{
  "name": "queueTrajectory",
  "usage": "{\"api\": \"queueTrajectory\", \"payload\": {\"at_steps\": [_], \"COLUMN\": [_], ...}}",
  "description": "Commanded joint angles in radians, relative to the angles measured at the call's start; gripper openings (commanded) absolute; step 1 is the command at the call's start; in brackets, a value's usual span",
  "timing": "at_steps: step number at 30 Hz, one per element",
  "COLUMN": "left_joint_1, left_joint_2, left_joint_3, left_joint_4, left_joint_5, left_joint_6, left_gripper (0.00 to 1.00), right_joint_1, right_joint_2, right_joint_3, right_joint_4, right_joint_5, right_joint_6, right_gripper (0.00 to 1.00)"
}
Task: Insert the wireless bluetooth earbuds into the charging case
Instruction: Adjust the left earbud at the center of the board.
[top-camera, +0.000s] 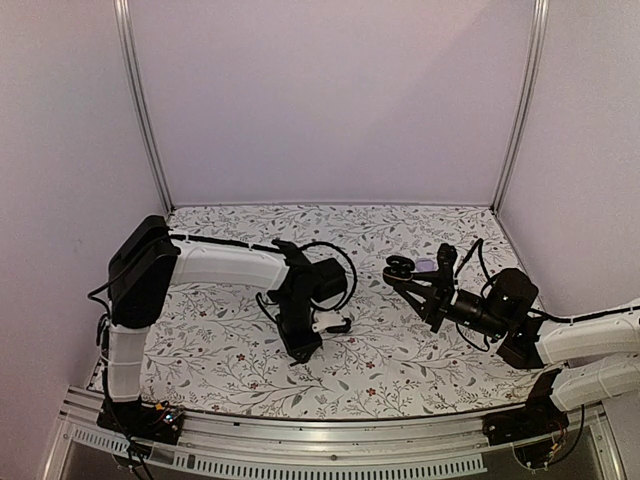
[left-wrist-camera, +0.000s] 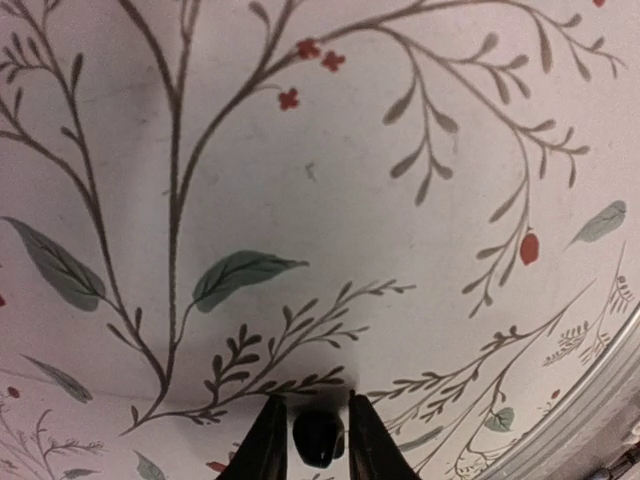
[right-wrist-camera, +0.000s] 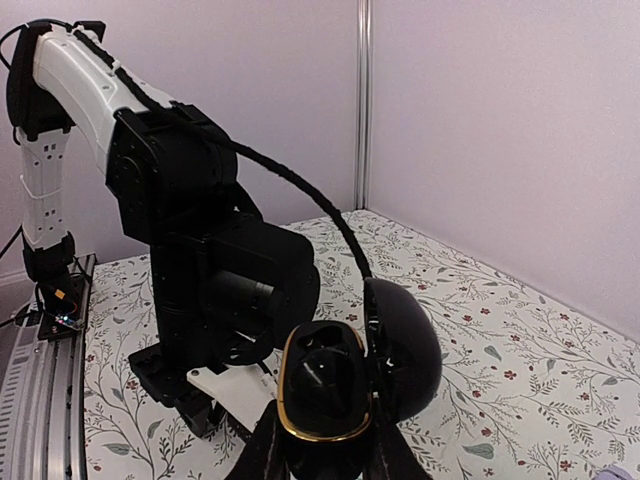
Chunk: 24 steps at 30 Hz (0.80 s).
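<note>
Over the patterned cloth (left-wrist-camera: 300, 180), my left gripper (left-wrist-camera: 312, 402) points down with its two dark fingers close on either side of one tiny black earbud (left-wrist-camera: 318, 440). In the top view the left gripper (top-camera: 303, 352) is at the cloth's middle. My right gripper (right-wrist-camera: 325, 455) is shut on the black charging case (right-wrist-camera: 325, 385), held above the cloth with its gold-rimmed inside facing the camera and its lid (right-wrist-camera: 405, 350) swung open to the right. A glossy black shape sits in the case's well; whether it is the other earbud I cannot tell. From above, the case (top-camera: 400, 265) is right of centre.
The left arm (right-wrist-camera: 200, 250) stands a short way beyond the held case. Lavender walls and metal posts (top-camera: 140, 110) close in the cloth at the back and sides. An aluminium rail (top-camera: 330, 430) runs along the near edge.
</note>
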Motion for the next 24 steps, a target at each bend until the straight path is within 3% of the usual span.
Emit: {"api": "queueTrajectory", "payload": {"at_steps": [1,10,24], "left_joint_1": [-0.016,-0.037,-0.056], "left_joint_2": [0.028,0.084,0.102], "left_joint_3": [-0.029,0.034,0.035], "left_joint_4": [-0.033,-0.097,-0.101], "left_joint_5": [-0.051,-0.106,-0.037], "left_joint_6": [-0.023,-0.062,-0.07], "left_gripper": [0.26,0.29,0.25], "right_joint_1": [-0.004,-0.004,-0.005], "right_joint_2": [-0.01,-0.006,-0.004], "right_joint_3": [-0.004,-0.001,0.001], "right_joint_4": [0.003,0.003,0.005], "right_joint_5": [0.012,0.012,0.01], "right_joint_6": [-0.004,-0.006,-0.009], "right_gripper": [0.0,0.0,0.0]}}
